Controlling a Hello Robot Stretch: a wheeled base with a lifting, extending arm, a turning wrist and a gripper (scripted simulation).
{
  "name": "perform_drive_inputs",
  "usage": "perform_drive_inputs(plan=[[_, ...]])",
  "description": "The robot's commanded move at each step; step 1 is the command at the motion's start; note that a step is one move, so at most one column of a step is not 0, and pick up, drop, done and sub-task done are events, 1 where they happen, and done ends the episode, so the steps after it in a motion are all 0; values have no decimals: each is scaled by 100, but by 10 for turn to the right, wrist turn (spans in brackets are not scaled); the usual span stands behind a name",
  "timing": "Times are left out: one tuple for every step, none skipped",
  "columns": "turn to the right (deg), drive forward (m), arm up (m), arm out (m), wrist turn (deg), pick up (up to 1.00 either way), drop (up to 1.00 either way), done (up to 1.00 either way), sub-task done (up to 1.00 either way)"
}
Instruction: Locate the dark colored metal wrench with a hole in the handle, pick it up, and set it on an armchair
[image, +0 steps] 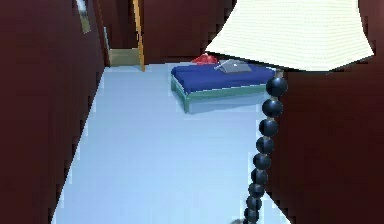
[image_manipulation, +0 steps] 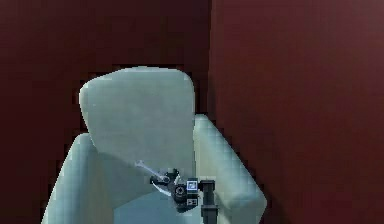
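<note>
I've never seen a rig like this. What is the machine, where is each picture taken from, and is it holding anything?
This is a wheeled robot with one reaching arm and a two-finger gripper, in a simulated house. The forward view looks ahead: a floor lamp stands close, with a blue bed farther off on the light floor. The arm side view looks out sideways: the dark arm rises from the bottom edge, and its gripper is in front of a pale armchair against a dark red wall. I cannot tell whether it holds anything.
</note>
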Motion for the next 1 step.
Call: perform_drive_inputs(plan=[[0, 0, -32, 0, 0, 0, 0, 0, 0]])
